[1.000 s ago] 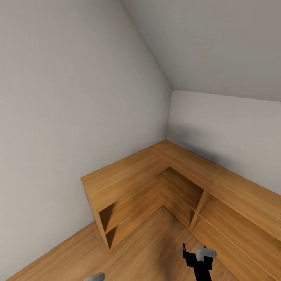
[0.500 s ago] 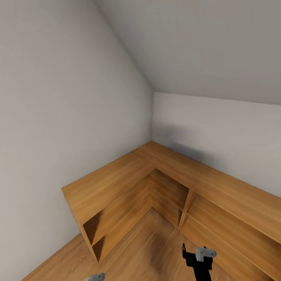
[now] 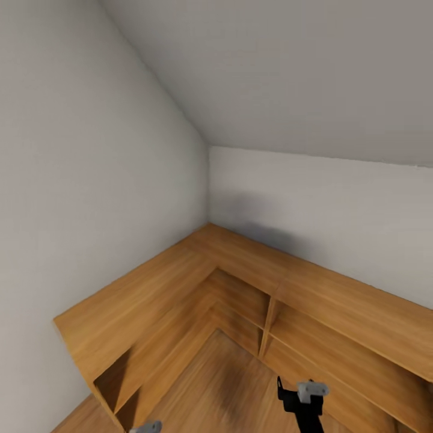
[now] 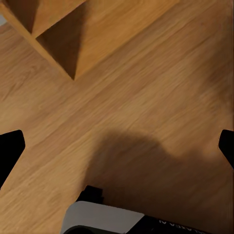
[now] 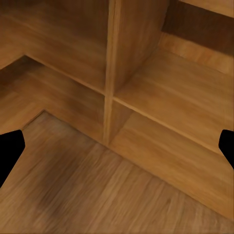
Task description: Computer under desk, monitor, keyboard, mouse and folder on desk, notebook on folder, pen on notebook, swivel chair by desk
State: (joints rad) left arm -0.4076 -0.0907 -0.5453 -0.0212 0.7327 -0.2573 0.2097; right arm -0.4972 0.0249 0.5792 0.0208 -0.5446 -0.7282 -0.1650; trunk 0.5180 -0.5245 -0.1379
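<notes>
My right gripper (image 5: 117,146) has its two dark fingertips (image 5: 9,151) spread right out to opposite edges of the right wrist view, jaws wide apart and nothing between them. In the head view that gripper (image 3: 304,397) sits low toward the right, black with a pale grey block on top, hanging over the floor just in front of the shelving.

Left gripper (image 4: 117,151) is the same story: fingertips (image 4: 9,151) far apart at either edge of the left wrist view, nothing held, bare wood floor (image 4: 146,97) beneath with a soft dark shadow on the boards. In the head view I only catch a sliver of grey from it (image 3: 146,427) at the bottom edge.

Beyond the right gripper I'm looking into the low light-wood shelving (image 5: 146,97), an upright divider splitting open cubbies, a shelf board running across. The left wrist view catches one end of that shelving (image 4: 53,29) standing on the floor.

From the head, the shelving (image 3: 180,282) wraps an L around the corner of the bedroom (image 3: 300,72), tight against pale grey walls (image 3: 90,180) under the sloped ceiling. Its top is bare wood and its cubbies are in shadow. The floor (image 3: 228,385) in front is blurred.
</notes>
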